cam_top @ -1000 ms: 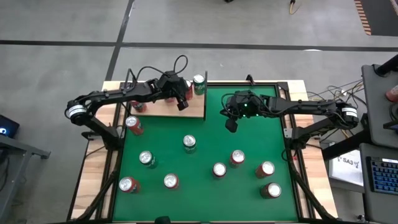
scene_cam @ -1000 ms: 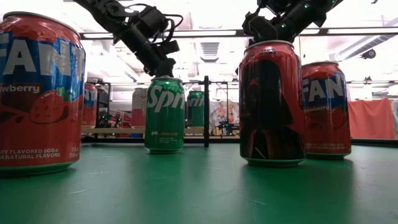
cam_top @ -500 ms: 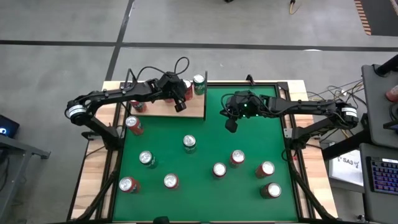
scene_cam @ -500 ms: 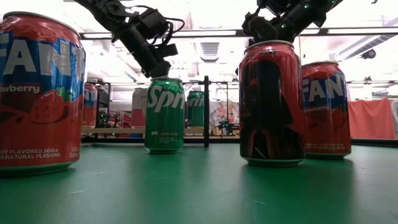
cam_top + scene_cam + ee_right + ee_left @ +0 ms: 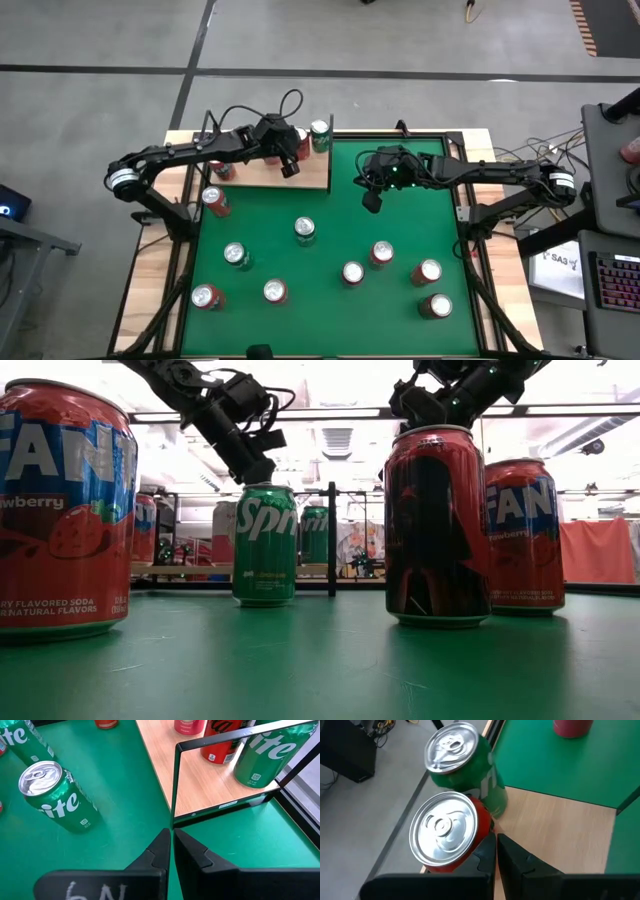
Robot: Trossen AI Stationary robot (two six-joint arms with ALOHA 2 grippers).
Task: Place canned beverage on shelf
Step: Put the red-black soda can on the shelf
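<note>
The shelf (image 5: 268,178), a pale wood panel with thin black rods, sits at the far left of the green felt. At its far right corner stand a green can (image 5: 320,135) and a red can (image 5: 445,832) side by side, and another red can (image 5: 222,170) stands at its left end. My left gripper (image 5: 496,854) is shut and hangs over the shelf, its tips right beside the red can's wall. My right gripper (image 5: 171,845) is shut over the felt, just off the shelf's right near corner rod (image 5: 174,785), and holds nothing. My left gripper's shut fingers (image 5: 487,851) stand close against the red can's side (image 5: 479,837), slanting down from the table's left. Whether they touch it, I cannot tell. The can stands upright on the shelf.
Several red and green cans stand loose on the felt, among them a green one (image 5: 305,230) mid-table and red ones (image 5: 427,271) toward the near right. Close to the low camera stand a red can (image 5: 60,510) and a dark red one (image 5: 437,525).
</note>
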